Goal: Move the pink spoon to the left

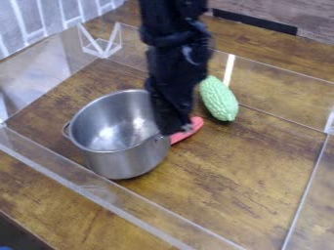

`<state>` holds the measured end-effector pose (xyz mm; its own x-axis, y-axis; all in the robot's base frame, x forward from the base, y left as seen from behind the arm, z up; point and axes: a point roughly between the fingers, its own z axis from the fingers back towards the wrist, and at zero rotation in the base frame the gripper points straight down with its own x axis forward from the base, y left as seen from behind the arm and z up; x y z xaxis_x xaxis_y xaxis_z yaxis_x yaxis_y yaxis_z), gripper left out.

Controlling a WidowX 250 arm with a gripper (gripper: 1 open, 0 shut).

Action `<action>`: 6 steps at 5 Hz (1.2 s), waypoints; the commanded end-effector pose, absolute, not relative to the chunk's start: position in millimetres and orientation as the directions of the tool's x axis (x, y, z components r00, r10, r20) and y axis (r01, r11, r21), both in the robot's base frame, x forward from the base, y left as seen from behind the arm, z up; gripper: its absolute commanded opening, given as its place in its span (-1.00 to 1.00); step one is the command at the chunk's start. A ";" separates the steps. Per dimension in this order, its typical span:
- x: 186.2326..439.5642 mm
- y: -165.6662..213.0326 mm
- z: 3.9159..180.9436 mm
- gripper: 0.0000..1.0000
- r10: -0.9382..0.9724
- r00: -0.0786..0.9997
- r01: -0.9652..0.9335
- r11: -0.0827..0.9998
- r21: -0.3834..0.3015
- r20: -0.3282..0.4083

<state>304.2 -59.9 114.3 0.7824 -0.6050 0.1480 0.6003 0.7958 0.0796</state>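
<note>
The pink spoon (193, 127) lies on the wooden table against the right side of a steel pot (115, 161). Only the pinkish-red handle shows; the spoon's bowl end is hidden behind my gripper and the pot's rim. My dark gripper (175, 119) points straight down, with its tips at the pot's right rim, right over the inner end of the spoon handle. The fingers blur into the dark arm, so I cannot make out the gap between them or whether they touch the spoon.
A bumpy green vegetable (218, 99) lies just right of the arm, with a thin white stick (229, 68) standing behind it. Clear acrylic walls (53, 161) border the table at the front left. A clear plastic stand (98, 39) sits at the back left.
</note>
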 end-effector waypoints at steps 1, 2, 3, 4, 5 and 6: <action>323.2 -71.8 118.9 1.00 -0.607 0.756 0.603 0.791 0.098 0.247; 340.1 -64.6 105.3 1.00 -0.630 0.732 0.623 0.773 0.121 0.258; 355.2 -55.1 95.0 1.00 -0.628 0.734 0.614 0.776 0.142 0.260; 363.5 -45.0 93.0 1.00 -0.592 0.762 0.574 0.805 0.150 0.262; 370.5 -36.2 87.5 1.00 -0.561 0.788 0.541 0.828 0.150 0.255; 380.6 -31.0 78.7 1.00 -0.499 0.830 0.478 0.867 0.145 0.250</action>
